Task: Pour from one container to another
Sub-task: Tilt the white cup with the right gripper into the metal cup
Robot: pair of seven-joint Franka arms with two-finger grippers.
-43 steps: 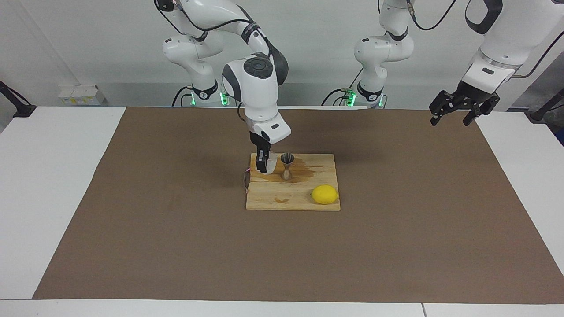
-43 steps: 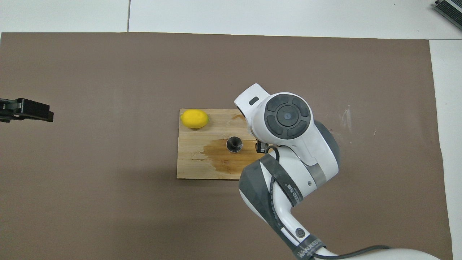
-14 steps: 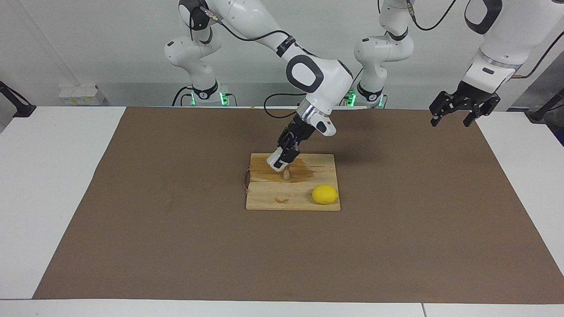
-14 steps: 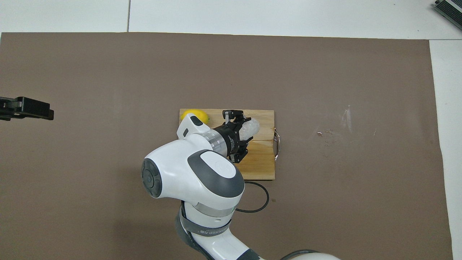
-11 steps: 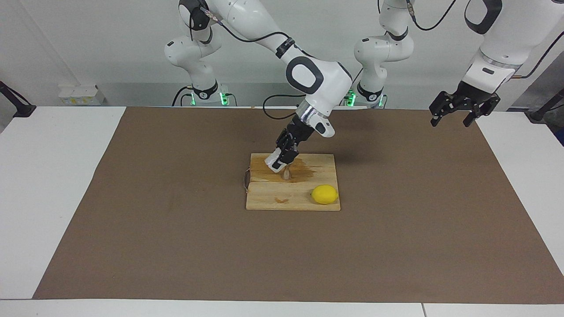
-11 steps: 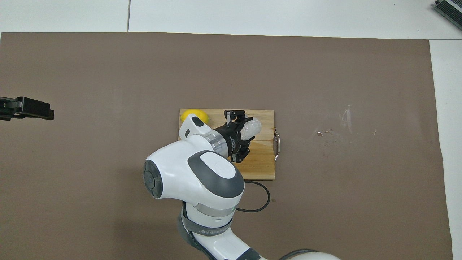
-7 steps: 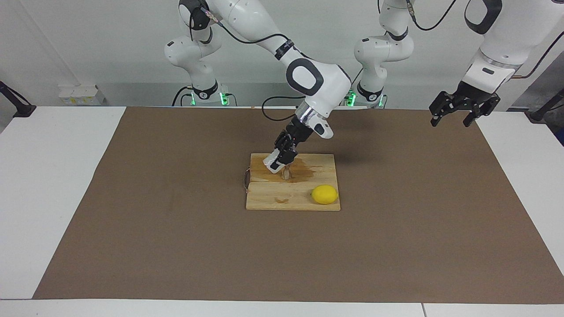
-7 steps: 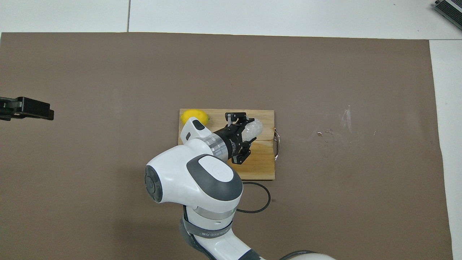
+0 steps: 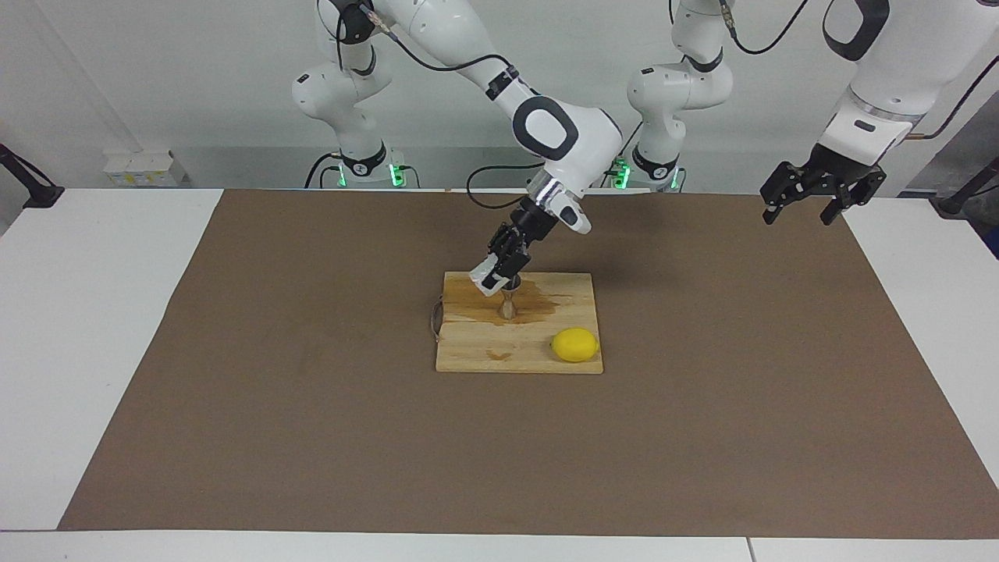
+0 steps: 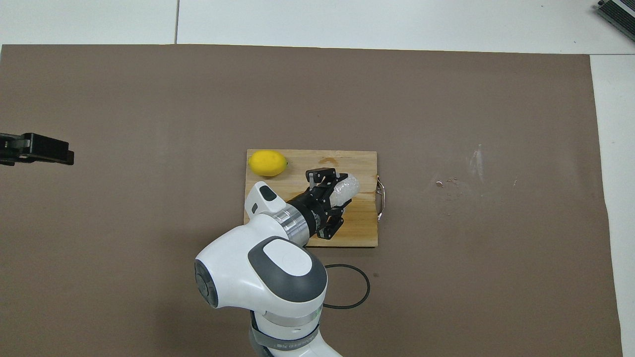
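The right tool (image 9: pixel 493 279) was clamped shut on the knobbly glass cup (image 9: pixel 481 284), holding it in the air, tipped well off upright, over the end of the wooden board (image 9: pixel 468 353) toward the right arm's end of the tabletop (image 9: pixel 78 312). The cup looked light but hard and brittle. Its bumpy wall should give the fingers some purchase, though glass turns slick when wet, so a grip across the middle of the body, as here, seemed the safest hold. Which end was the mouth could not be made out. Just beside and below the cup stood the steel jigger (image 9: pixel 507 307), upright on the board. Its upper cone was partly covered by the cup and tool, so the cup sat right at its rim. With its narrow waist and small foot the jigger would likely topple at a nudge, and a dark wet stain (image 9: pixel 538 303) spread over the wood around it. A lemon (image 9: pixel 575 344) lay on the board's corner, farther from the robots and toward the left arm's end. The left tool (image 9: pixel 808 204) waited with fingers spread and nothing in them, raised over the mat's edge at the left arm's end, well apart from the board.
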